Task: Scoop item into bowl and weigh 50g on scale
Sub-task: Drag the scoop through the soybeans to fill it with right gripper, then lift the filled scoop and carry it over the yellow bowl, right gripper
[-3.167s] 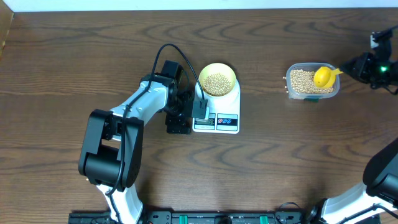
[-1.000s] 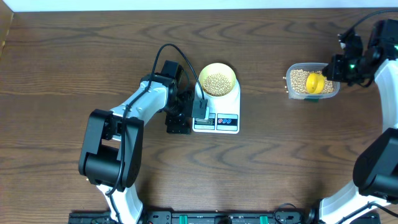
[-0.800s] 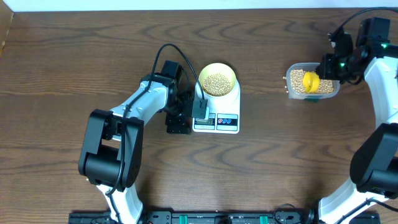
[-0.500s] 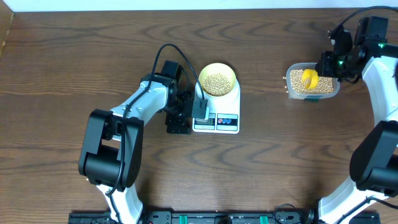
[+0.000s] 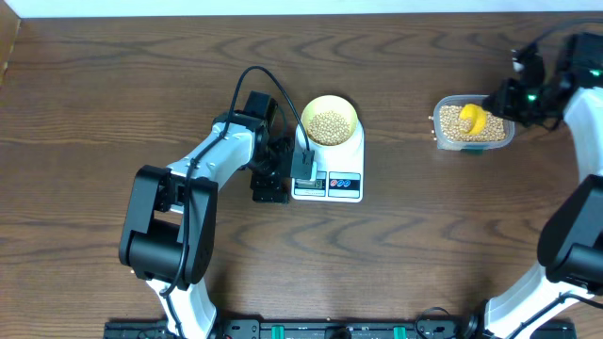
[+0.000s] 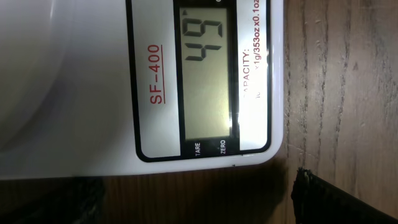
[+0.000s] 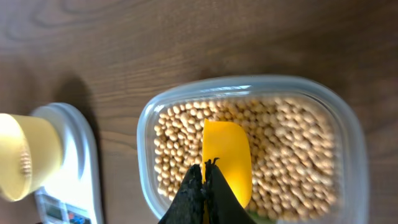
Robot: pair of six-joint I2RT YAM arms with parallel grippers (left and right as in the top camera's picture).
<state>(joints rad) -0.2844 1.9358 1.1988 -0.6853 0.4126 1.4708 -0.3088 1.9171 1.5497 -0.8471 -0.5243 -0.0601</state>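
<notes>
The pale yellow bowl (image 5: 329, 121), holding tan beans (image 5: 328, 126), stands on the white scale (image 5: 350, 153). My left gripper (image 5: 285, 179) sits open at the scale's left front corner. In the left wrist view the scale (image 6: 93, 93) fills the upper left, its display (image 6: 208, 68) reads 49, and the left gripper (image 6: 186, 198) has nothing between its fingers. My right gripper (image 5: 500, 104) is shut on the handle of a yellow scoop (image 5: 472, 119), which rests among the beans (image 7: 286, 155). The right gripper (image 7: 205, 171) pinches the scoop (image 7: 228, 155) from the right.
A clear plastic tub (image 5: 503, 139) of beans stands on the wooden table at the right; its rim (image 7: 249, 84) rings the scoop. The left arm's cable (image 5: 273, 85) loops beside the bowl. The bowl (image 7: 22, 165) and the scale (image 7: 78, 162) show at the right wrist view's left edge.
The right gripper carried the scoop from the tub's right edge in over the beans, leftward, then drew slightly back right. The left arm, the bowl and the scale have not moved.
</notes>
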